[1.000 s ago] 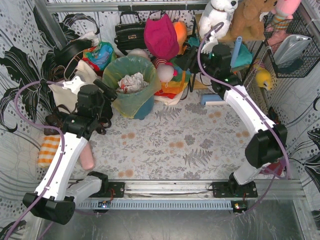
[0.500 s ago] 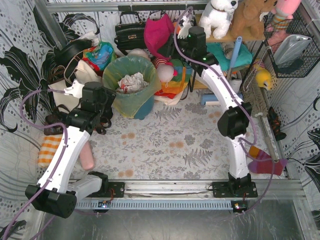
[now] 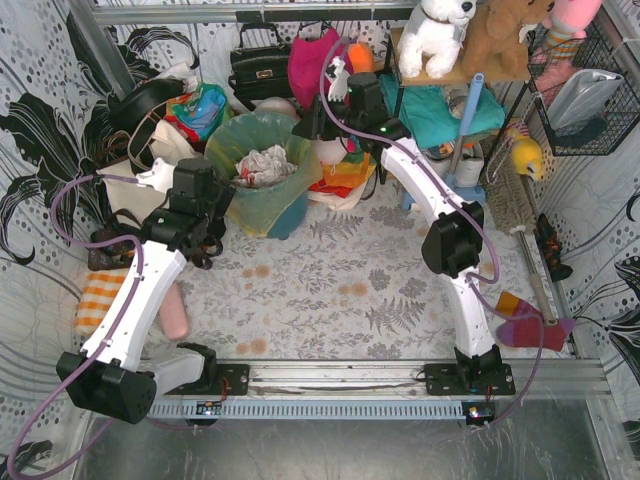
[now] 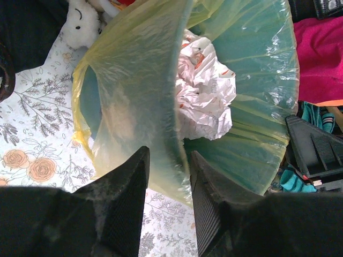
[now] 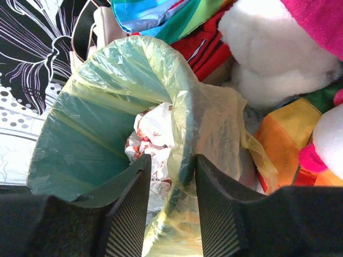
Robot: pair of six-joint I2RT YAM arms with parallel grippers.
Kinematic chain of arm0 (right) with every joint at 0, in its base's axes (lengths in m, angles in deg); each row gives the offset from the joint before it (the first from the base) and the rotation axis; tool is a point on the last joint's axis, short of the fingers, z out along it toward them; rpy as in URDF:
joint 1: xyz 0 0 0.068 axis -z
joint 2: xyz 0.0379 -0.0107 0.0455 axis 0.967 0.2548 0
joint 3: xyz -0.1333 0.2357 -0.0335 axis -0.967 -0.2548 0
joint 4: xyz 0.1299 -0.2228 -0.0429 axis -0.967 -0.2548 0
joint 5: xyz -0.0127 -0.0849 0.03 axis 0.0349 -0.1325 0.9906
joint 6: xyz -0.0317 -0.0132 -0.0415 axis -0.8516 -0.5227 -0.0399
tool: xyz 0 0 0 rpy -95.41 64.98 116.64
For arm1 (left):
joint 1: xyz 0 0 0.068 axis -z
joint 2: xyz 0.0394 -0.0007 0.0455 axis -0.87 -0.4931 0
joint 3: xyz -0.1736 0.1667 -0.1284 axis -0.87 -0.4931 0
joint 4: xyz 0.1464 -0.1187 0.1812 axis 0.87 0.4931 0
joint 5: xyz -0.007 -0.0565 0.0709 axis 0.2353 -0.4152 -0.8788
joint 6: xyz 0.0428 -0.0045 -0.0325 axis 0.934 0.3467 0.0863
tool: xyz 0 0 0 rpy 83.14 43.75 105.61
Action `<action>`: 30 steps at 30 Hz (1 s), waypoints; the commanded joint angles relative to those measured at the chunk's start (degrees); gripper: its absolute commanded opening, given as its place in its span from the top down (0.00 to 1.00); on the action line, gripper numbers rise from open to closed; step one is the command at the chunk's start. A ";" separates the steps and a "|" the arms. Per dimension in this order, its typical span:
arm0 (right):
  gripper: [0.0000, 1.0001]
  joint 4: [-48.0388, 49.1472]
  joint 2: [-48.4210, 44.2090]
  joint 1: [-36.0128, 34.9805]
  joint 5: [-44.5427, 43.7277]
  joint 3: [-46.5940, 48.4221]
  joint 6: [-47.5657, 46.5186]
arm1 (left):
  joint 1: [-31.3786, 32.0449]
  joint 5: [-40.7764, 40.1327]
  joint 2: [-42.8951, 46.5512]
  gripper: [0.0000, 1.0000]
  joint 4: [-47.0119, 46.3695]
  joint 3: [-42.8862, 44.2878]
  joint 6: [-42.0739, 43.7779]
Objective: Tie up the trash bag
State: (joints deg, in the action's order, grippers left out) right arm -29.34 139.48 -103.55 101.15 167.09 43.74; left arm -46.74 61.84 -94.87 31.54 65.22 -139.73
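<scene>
Right arm has swung across to the trash bag (image 3: 250,208) at the tabletop's (image 3: 380,290) far edge, left of middle; right hand (image 5: 171,160) straddles its far-right rim, left hand (image 4: 167,155) the opposite near-left rim, each half-closed around plastic; whether either bites yet, I cannot tell.

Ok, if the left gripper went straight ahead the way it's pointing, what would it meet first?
The trash bag: its folded-over rim sits between the open jaws of the left gripper, so it would push into that plastic first. How far ahead the rim lies is hard to judge.
</scene>
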 commanded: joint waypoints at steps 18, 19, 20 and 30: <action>0.94 0.79 -7.33 -1.51 -4.10 -9.19 0.21 | -0.36 -0.46 -0.22 0.82 -2.37 3.07 3.66; 0.94 0.61 -8.61 -1.49 -4.68 -10.56 0.42 | -0.31 -0.38 0.11 0.84 -2.33 3.28 3.96; 0.95 0.54 -10.20 -1.65 -5.20 -12.38 0.72 | -0.30 -0.18 0.26 0.87 -2.21 3.50 4.30; 0.96 -4.54 -29.62 -3.50 -12.98 -30.29 3.87 | -0.31 14.53 1.51 1.00 -3.36 5.82 13.46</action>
State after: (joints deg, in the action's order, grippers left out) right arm -31.00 119.83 -104.93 89.04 141.30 45.22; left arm -47.07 68.03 -94.91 32.72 68.13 -131.60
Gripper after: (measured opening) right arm 0.108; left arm 0.198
